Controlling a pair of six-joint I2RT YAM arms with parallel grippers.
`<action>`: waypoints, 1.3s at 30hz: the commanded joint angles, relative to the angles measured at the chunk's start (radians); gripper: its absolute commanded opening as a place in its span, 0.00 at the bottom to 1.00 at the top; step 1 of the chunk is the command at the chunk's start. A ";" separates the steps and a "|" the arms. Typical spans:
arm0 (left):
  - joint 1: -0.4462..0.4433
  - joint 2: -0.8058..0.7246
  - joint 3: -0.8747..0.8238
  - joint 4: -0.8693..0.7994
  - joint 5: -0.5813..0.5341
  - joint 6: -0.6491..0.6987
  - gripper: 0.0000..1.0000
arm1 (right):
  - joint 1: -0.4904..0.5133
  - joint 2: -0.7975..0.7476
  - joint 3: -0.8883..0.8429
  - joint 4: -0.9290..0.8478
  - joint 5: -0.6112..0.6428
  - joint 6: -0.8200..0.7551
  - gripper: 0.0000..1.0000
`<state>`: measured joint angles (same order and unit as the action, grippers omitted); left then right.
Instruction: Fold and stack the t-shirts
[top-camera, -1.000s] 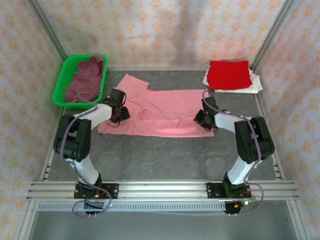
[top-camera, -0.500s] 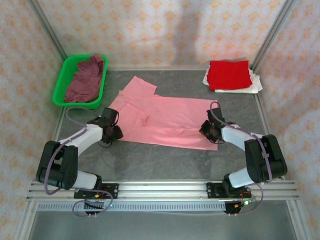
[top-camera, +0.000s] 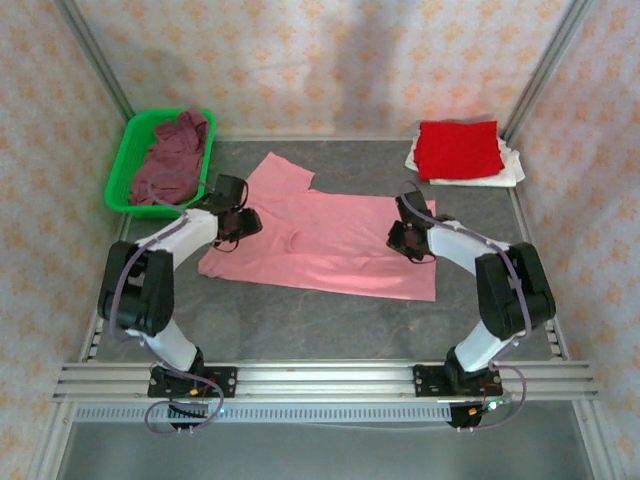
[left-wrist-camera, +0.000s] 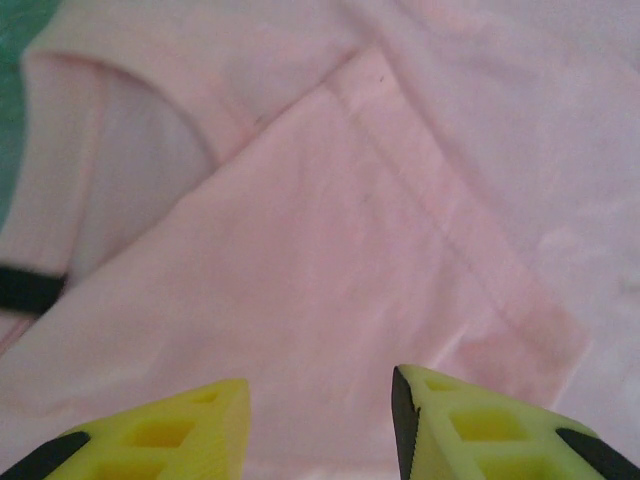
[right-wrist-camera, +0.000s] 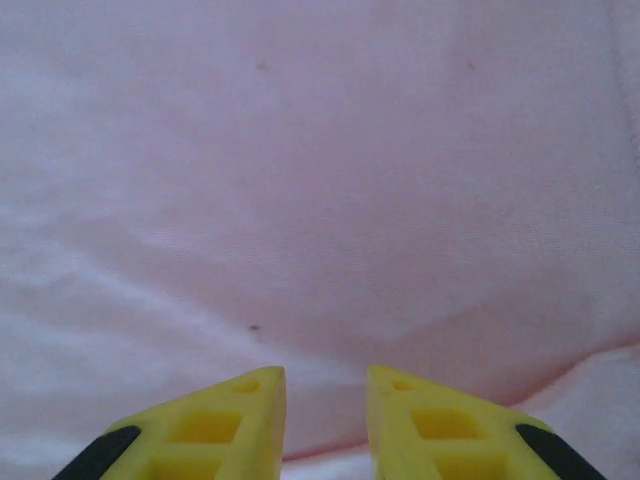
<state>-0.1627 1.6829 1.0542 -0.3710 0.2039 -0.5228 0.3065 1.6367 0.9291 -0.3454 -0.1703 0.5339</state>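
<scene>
A light pink t-shirt lies spread flat on the grey table, with one sleeve pointing to the back. My left gripper hovers over the shirt's left side, jaws open; in the left wrist view the gripper has pink cloth under the gap. My right gripper is over the shirt's right part, and in the right wrist view that gripper stands narrowly open over the smooth pink cloth. A folded red t-shirt rests on a white t-shirt at the back right. A maroon t-shirt lies crumpled in the basket.
The green plastic basket stands at the back left corner. Metal frame posts and patterned walls close in the table. Bare grey table runs between the shirt's near edge and the arm bases.
Both grippers pulled the pink shirt nearer, then moved back over it. The right gripper has opened and let the cloth go. The shirt's near edge now lies closer to the bases.
</scene>
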 joint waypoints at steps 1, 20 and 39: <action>0.030 0.065 0.003 0.031 0.015 0.004 0.41 | -0.013 0.040 0.034 -0.004 0.050 0.004 0.28; 0.071 -0.204 -0.445 0.064 0.013 -0.126 0.41 | -0.086 0.091 -0.042 0.005 -0.042 0.064 0.29; 0.031 -0.014 0.297 -0.184 -0.109 0.179 0.53 | -0.087 -0.002 0.171 -0.036 -0.012 -0.038 0.34</action>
<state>-0.1074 1.5688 1.1778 -0.4770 0.1680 -0.4644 0.2253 1.6314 1.0039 -0.3908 -0.2058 0.5606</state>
